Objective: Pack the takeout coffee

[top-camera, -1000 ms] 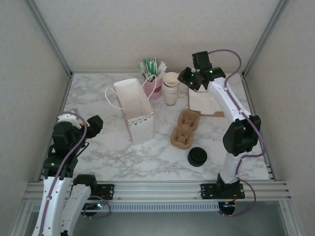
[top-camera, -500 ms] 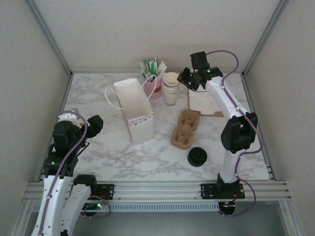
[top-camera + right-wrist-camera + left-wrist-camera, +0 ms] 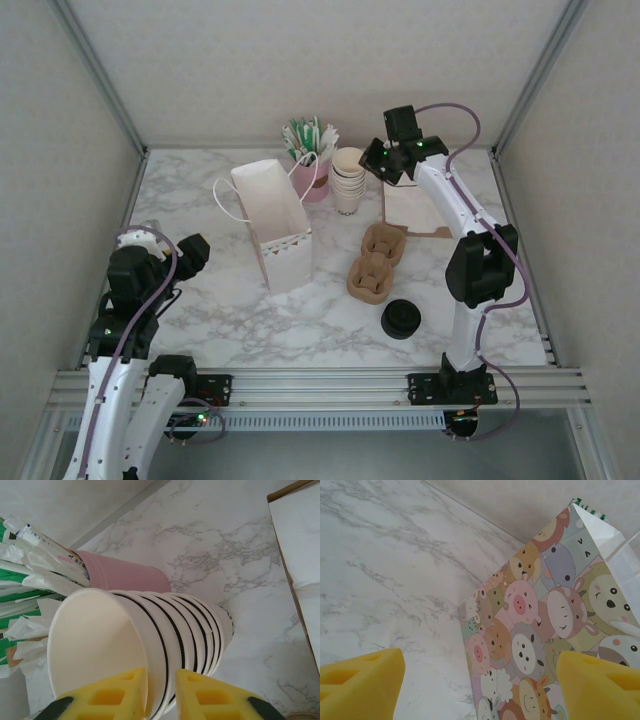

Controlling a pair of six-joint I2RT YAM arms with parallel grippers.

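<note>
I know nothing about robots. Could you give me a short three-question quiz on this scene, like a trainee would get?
1. True or false: the right gripper has one yellow pad inside and one outside the stack of lidless cream paper cups.
2. How many brown moulded-pulp cup carriers lie on the marble table?
3. The round black plastic lids lie: A on the cup stack; B in a carrier; C on the table by themselves.
Key: 1 true; 2 one; 3 C.

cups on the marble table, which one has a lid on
None: the round black plastic lids lie alone at the front right; the stacked cream paper cups and the pink cup of straws stand open.
</note>
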